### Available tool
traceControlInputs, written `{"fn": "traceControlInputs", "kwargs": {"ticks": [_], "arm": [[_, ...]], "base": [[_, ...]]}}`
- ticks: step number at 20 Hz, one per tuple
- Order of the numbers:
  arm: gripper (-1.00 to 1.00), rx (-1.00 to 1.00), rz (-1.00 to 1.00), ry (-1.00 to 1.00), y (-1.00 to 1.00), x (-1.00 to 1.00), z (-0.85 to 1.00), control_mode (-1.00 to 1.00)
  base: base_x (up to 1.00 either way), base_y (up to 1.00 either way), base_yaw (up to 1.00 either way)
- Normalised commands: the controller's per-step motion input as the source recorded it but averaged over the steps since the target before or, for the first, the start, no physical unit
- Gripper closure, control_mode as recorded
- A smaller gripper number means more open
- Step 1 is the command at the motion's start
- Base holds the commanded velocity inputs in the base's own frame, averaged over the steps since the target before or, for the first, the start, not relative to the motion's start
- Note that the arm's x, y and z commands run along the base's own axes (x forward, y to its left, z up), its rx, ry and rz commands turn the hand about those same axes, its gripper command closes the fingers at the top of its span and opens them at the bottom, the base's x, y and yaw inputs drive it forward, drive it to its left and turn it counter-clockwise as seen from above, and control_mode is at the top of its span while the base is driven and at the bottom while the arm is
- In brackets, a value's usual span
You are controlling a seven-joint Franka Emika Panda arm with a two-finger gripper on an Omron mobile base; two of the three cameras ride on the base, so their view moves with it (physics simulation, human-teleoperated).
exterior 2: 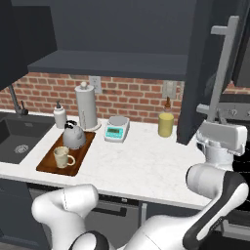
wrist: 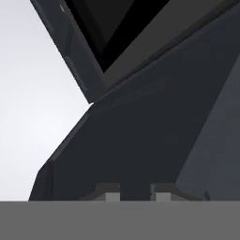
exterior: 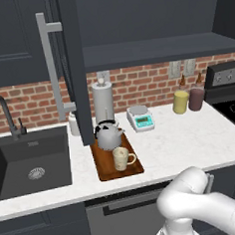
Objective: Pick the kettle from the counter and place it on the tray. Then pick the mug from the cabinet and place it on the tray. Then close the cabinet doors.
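Brick backsplash runs behind the white speckled desk [exterior: 190,133], w/ dark navy wall units above. Kettle [exterior: 109,135] and mug [exterior: 121,158] both sit on the tray [exterior: 105,171] already: kettle at the tray's 12 o'clock end, mug at the 6 o'clock end, just beside each other. So what's left for you, I'd judge, is the cabinet doors.

Left door [exterior: 75,68] stands open, edge-on in the left base view, its silver bar handle [exterior: 49,65] sticking out toward 9 o'clock. Right door [exterior 2: 197,73] is also open; in the right base view its bar handle [exterior 2: 222,68] runs vertical, w/ the robot's hand right below/against it, approx 6 o'clock of the bar.

End effector [wrist: 132,194]: in the hand view the two tips stand a narrow gap apart, dark door panel straight ahead, nothing seen between them. Can't tell from that whether it's open or closed, or touching the panel.

Handling, as a judgement: doors are stiff, flat, hinged panels, not fragile and prob. light to swing. No need to grip. Push the flat outer face, out near the free edge/handle side, far from the hinge, for best leverage. Painted face may be slick, so push square-on; a glancing push could slide off. Bar handle is rigid metal and OK to hook or press if the face slips. Watch the left door's swing: its lower edge hangs just left of the kettle in the left base view.
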Motion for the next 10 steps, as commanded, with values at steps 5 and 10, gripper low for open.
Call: {"fn": "traceControlInputs", "kwargs": {"ticks": [5, 10], "arm": [[1.0, -0.15, -0.28, 0.04, 0.81, -0.12, 0.48, -1.0], [1.0, -0.12, -0.32, 0.16, 0.57, 0.0, 0.45, -1.0]], "base": [[0.0, 0.0, 0.0], [0.0, 0.0, 0.0]]}}
